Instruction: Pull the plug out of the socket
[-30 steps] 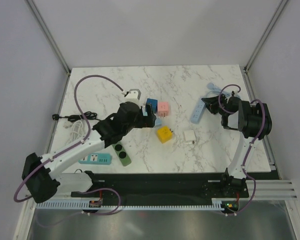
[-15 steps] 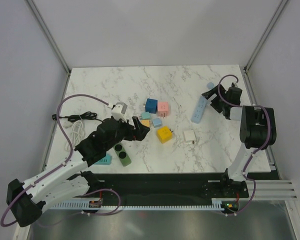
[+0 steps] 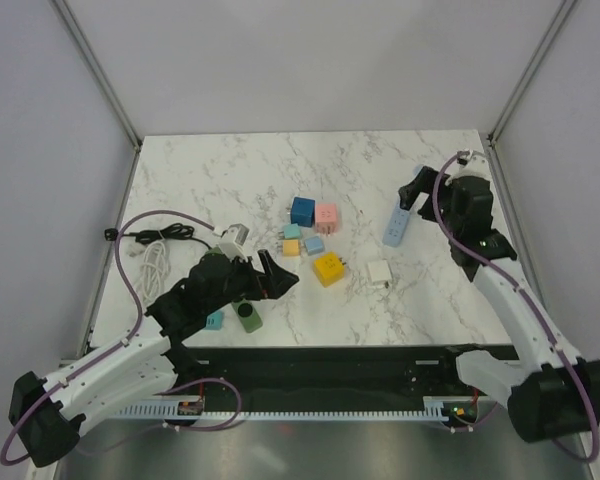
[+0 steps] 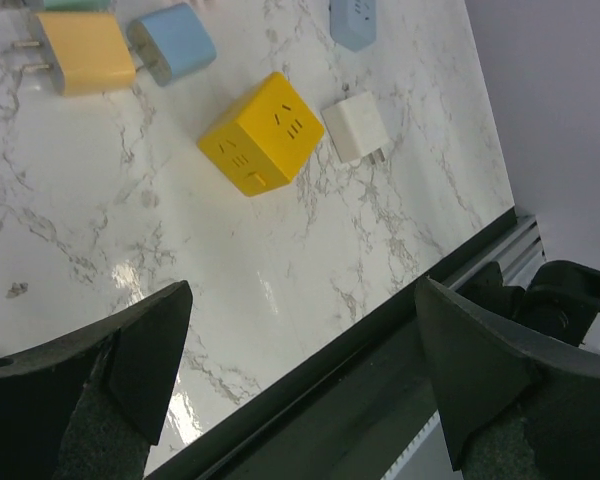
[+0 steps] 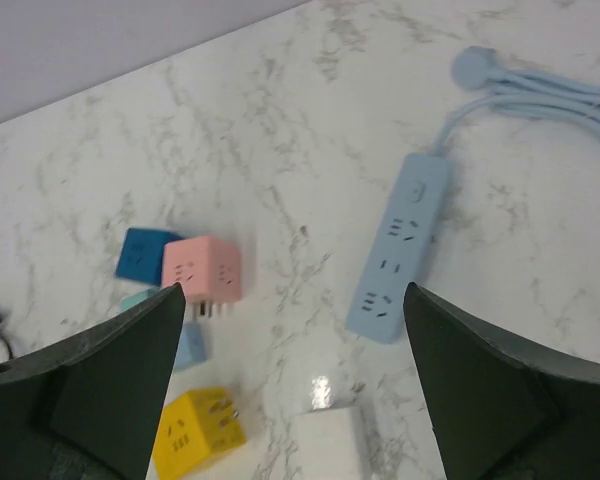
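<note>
Yellow cube socket (image 3: pixel 329 268) beside white plug (image 3: pixel 379 273); blue strip (image 3: pixel 397 220) apart.

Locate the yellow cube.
Top view: the yellow cube sits mid-table, just left of the white adapter and nearer the arms than the pink cube.

Marbled white table (image 3: pixel 230 170), yellow cube (image 3: pixel 329 268), pale-blue power strip (image 3: pixel 397 221)

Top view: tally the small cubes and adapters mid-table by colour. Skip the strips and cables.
Dark blue cube: 1
Pink cube: 1
Teal adapter: 1
Light blue adapter: 1
Yellow: 2, yellow cube and yellow adapter
White adapter: 1
Total: 7
</note>
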`<state>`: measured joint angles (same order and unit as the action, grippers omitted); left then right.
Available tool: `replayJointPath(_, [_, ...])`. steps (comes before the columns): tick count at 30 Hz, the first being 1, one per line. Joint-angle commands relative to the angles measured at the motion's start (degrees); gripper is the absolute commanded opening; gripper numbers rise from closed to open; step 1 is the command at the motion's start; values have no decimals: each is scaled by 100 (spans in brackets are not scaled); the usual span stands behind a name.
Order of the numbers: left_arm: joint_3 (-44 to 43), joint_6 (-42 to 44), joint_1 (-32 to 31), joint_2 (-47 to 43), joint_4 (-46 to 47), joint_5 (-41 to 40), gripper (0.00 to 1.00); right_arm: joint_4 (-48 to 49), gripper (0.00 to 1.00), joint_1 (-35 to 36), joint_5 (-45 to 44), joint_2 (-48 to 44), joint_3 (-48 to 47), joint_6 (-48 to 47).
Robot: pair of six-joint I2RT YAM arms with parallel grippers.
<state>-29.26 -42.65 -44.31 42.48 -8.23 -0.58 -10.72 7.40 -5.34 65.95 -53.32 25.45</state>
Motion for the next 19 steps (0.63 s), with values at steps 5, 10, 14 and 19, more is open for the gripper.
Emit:
replayJointPath(5, [753,-1165,28,-363,426,971,100,54,98,868,1317,-1908,2000,373])
replayJointPath(10, [1754,-1526,28,-784,1382,1323,100,-195,98,956,1595,-2394,2754,731])
replayJointPath(14, [2546,-1886,28,-1258,2279,1525,100,535,98,965,2141,-2771,3529,1093])
replayJointPath(19, [3249,-2308,28,-1830,2703,1797,100,2168,98,957,2598,-3553,4880,1830])
